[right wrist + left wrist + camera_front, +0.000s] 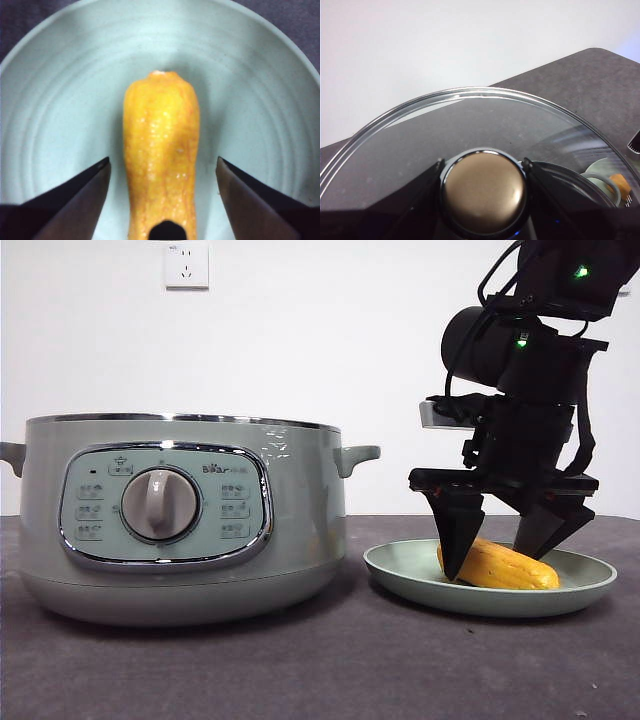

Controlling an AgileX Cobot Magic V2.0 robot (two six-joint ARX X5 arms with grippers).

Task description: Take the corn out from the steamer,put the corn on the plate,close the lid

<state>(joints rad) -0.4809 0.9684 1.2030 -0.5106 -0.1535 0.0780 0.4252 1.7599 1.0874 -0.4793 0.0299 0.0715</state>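
Note:
The corn (500, 565) lies on its side on the plate (400, 570) at the right of the steamer (180, 520). My right gripper (505, 530) hangs over the plate, open, with one jaw on each side of the corn and apart from it. In the right wrist view the corn (161, 150) lies between the jaws of my right gripper (162, 185) on the plate (60, 90). My left gripper (482, 172) is shut on the knob (483, 187) of the glass lid (470, 125) and holds it in the air. The steamer has no lid on it.
A white wall with a socket (186, 264) stands behind the dark grey table (330, 670). The steamer's side handle (358, 455) points toward the plate. In the left wrist view the plate with the corn (619, 182) shows small through the glass.

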